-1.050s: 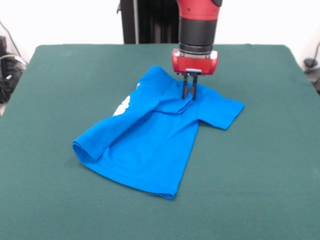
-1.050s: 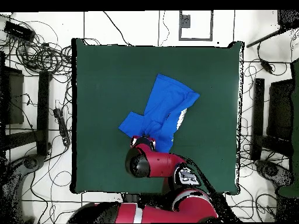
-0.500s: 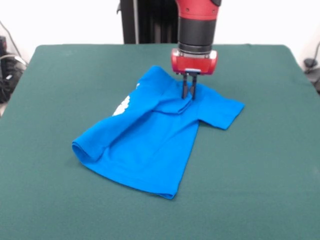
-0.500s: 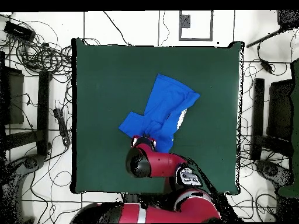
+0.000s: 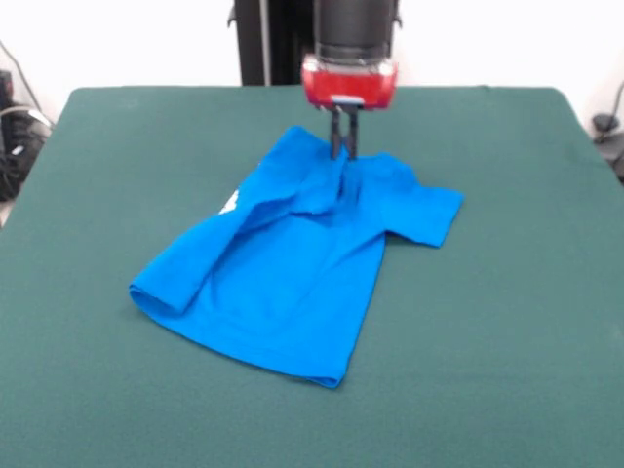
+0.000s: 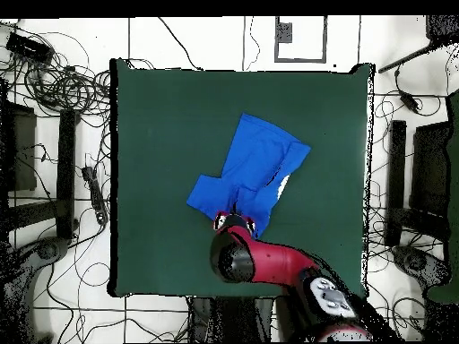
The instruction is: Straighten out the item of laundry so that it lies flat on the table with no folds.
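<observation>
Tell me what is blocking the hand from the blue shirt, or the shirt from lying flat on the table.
Nothing visible: the hand is shut on the shirt, and only green table surrounds it.

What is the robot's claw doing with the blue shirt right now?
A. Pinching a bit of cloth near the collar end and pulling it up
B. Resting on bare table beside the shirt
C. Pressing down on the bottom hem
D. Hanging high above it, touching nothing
A: the gripper is closed on a raised ridge of the blue T-shirt near its collar end.
</observation>
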`<state>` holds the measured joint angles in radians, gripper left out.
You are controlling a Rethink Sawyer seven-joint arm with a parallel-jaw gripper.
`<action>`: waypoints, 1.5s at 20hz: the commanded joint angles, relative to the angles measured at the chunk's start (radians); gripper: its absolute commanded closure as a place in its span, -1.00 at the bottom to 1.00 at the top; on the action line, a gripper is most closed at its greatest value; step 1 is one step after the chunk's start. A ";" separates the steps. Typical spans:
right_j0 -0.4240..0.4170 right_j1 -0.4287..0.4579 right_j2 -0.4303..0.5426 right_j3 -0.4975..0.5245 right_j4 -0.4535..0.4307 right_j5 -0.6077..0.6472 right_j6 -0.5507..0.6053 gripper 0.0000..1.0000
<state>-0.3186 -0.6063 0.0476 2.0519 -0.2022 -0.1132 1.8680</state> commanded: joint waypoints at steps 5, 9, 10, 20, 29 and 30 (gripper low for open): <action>-0.144 -0.188 0.166 0.135 -0.078 0.232 0.023 1.00; -0.165 -0.189 0.182 0.123 -0.096 0.252 0.022 1.00; -0.170 -0.192 0.183 0.124 -0.101 0.254 0.022 1.00; -0.372 -0.241 0.253 0.142 -0.217 0.329 -0.105 1.00; -0.661 -0.277 0.401 0.088 -0.321 0.495 -0.281 1.00; -0.683 -0.267 0.416 0.073 -0.331 0.512 -0.292 1.00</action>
<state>-0.9320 -0.8818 0.2842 2.1288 -0.4601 0.2223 1.8678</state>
